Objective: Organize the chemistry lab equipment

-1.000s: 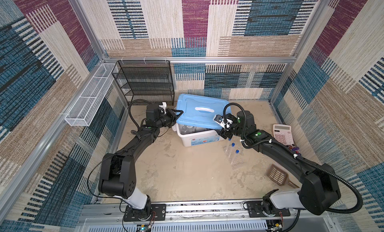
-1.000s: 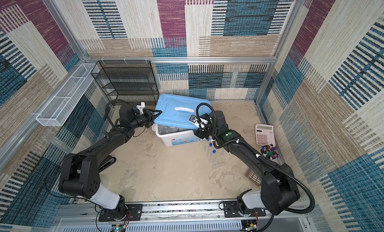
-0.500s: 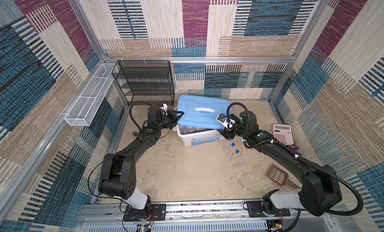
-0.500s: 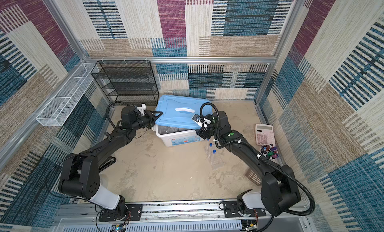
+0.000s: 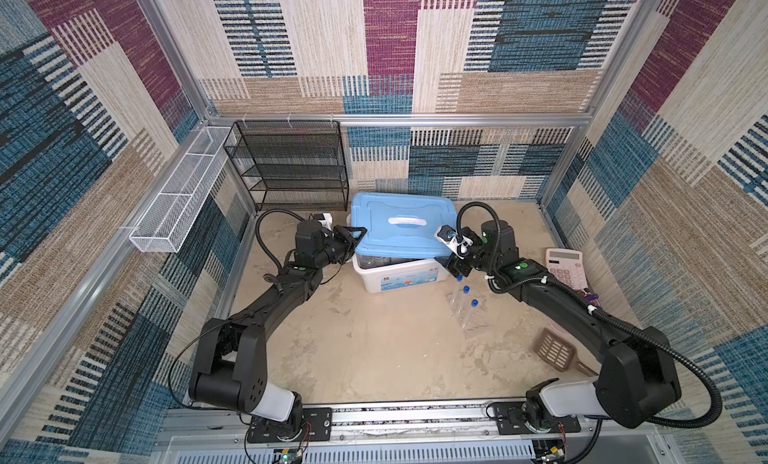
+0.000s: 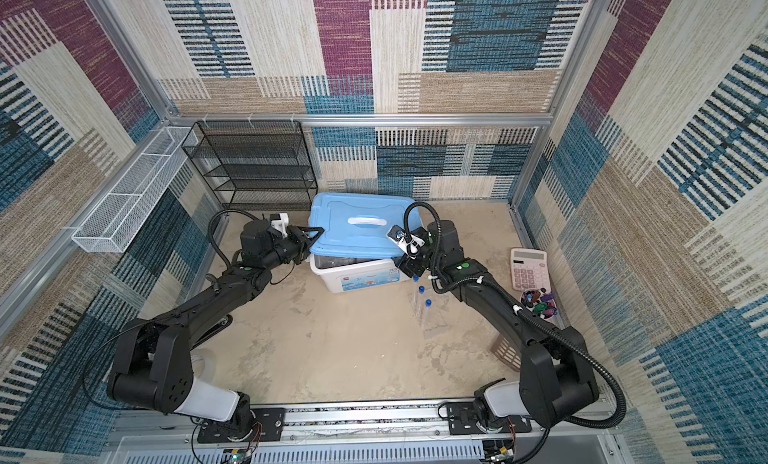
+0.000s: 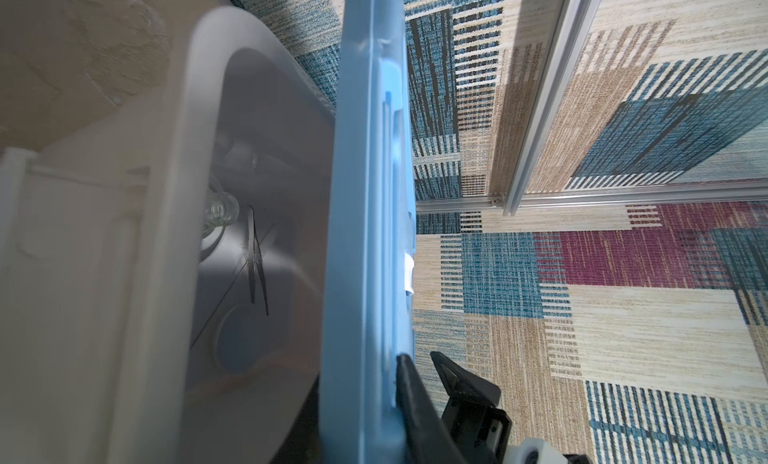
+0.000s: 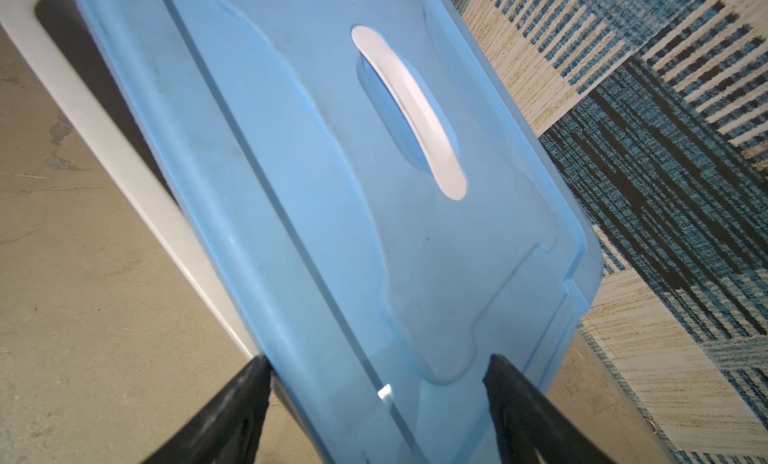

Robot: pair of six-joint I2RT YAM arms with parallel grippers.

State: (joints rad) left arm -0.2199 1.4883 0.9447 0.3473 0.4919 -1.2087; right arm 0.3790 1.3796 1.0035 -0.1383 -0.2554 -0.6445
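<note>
Blue lid (image 5: pixel 386 242) slightly lower — left tool (image 5: pixel 360 231) tight on it, right tool (image 5: pixel 446 262) wide.

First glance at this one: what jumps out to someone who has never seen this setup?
The blue lid hangs tilted over the white bin at the back centre. The left pincer is clamped on its left edge and the right pincer straddles its right end. Three blue-capped tubes lie on the table just right of the bin.
</note>
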